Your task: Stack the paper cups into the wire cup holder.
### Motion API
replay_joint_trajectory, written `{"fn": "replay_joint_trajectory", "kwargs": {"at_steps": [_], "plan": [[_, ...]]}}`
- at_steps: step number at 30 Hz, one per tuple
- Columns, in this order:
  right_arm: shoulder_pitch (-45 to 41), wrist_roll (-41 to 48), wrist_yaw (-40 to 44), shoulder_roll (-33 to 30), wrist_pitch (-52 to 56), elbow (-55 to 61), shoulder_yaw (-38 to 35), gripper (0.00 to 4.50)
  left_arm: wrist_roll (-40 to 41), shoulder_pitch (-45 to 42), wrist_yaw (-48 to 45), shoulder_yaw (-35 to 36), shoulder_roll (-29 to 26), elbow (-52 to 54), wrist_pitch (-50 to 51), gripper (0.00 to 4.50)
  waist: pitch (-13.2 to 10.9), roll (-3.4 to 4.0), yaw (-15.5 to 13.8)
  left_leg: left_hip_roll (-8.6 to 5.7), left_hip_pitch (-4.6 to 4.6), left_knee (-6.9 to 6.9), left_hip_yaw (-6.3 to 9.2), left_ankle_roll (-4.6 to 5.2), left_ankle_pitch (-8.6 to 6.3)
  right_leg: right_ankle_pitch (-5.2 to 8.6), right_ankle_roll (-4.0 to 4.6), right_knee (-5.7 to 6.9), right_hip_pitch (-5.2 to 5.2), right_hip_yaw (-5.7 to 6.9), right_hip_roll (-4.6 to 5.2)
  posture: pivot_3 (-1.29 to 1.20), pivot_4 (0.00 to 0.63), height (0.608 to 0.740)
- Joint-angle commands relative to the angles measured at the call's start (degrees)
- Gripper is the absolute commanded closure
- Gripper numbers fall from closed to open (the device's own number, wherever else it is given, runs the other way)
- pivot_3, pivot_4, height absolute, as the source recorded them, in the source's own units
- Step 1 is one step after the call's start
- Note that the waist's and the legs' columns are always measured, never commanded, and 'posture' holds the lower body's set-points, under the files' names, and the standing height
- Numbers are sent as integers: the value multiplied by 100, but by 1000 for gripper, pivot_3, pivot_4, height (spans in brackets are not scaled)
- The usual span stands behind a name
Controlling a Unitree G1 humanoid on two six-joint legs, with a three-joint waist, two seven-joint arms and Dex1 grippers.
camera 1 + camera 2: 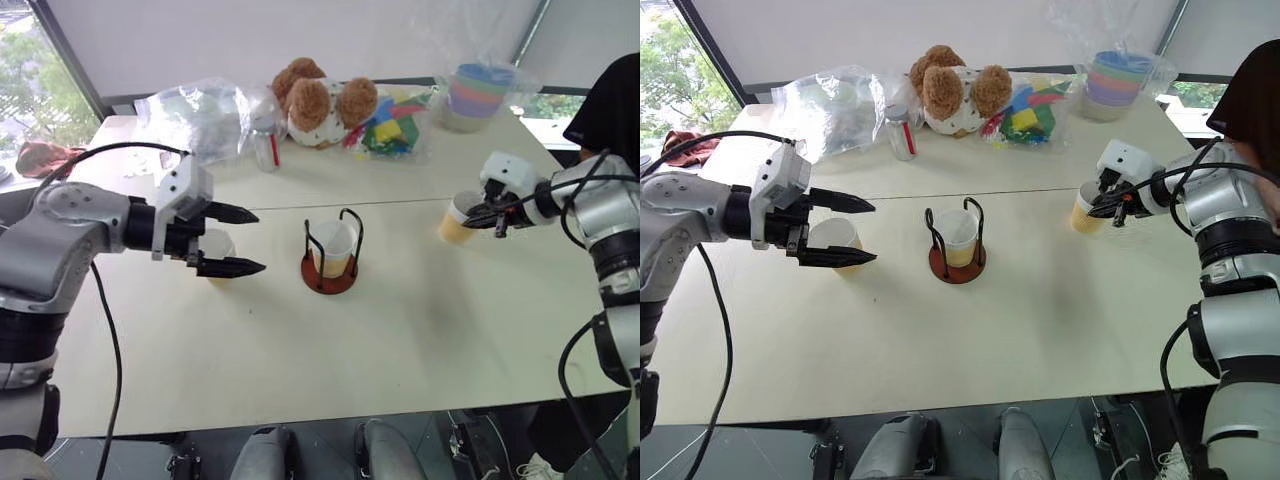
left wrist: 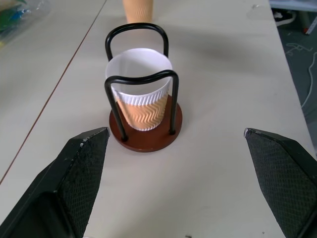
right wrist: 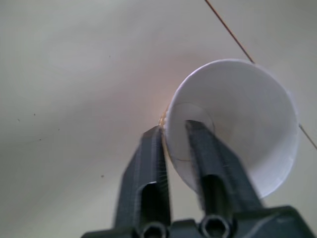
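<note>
Left gripper (image 1: 232,240): black two-fingered, jaws spread to their widest, holding nothing; hovers above the desk, pointing toward the holder.
Left cup (image 1: 834,240): small tapered paper cup, yellow-orange side, white rim and inside; stands upright on the pale desk (image 1: 420,330) just beside and beneath the left jaws, not gripped.
Holder (image 1: 330,258): round reddish-brown base disc with thin black wire loops standing upright, mid-desk; well apart from both grippers.
Cup in holder (image 2: 140,99): paper cup with zigzag orange side and white rim band, seated upright between the loops, rim about level with the loop tops.
Right cup (image 1: 459,219): same yellow-orange tapered paper cup, upright on the desk to the right of the holder.
Right gripper (image 1: 483,215): jaws still closing on the right cup's wall, one finger inside the white mouth, the other outside, as the right wrist view shows.
Back of desk: brown plush toy (image 1: 322,98), clear plastic bags, wrapped pastel cup stack (image 1: 478,95); apart from the work.
Step in hand: likely lifting the right cup to nest it in the seated cup.
Doing it well: lift straight up before travelling; keep the mouth upward; centre above the loops, then lower squarely.
Risk: thin wall may buckle in a rim pinch; cup bottom may catch a wire loop and tip the holder.
</note>
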State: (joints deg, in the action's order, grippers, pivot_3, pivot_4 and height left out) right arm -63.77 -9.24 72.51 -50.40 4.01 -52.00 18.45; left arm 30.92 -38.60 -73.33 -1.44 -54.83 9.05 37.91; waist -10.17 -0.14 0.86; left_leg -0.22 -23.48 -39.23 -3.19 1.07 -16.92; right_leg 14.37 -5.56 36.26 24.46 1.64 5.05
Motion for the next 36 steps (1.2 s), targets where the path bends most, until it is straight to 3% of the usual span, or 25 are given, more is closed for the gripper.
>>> {"fn": "replay_joint_trajectory", "kwargs": {"at_steps": [1,8,15,22,36], "plan": [[-271,-99,5,-19,-147,-61,-148,4431,-31,-76,-10,81,-29,51,-85,0,0,0,-2,0,0,0,0,0,0,0,0,0,0,0,0,0,150,740],[-671,-90,190,-18,-373,233,-264,4431,-47,-66,-42,108,-42,19,-88,0,-1,2,10,0,0,0,1,-1,0,0,0,0,0,0,0,0,150,740],[-1664,957,1784,431,473,2546,-446,4431,-78,-6,-102,138,-128,-25,-93,0,-12,21,38,9,0,7,2,-1,0,0,0,16,12,-1,-9,0,150,740],[-1371,1510,1999,777,1100,3791,-273,4431,-41,200,-20,215,-129,107,-54,0,-7,10,-76,-9,-1,-14,12,1,-1,0,0,32,-7,7,9,0,150,740],[-862,1963,1999,892,1734,4453,212,4431,48,413,131,350,-180,216,-44,0,-8,9,-7,-3,-3,-30,13,6,-4,0,0,51,0,8,4,0,150,740]]}}
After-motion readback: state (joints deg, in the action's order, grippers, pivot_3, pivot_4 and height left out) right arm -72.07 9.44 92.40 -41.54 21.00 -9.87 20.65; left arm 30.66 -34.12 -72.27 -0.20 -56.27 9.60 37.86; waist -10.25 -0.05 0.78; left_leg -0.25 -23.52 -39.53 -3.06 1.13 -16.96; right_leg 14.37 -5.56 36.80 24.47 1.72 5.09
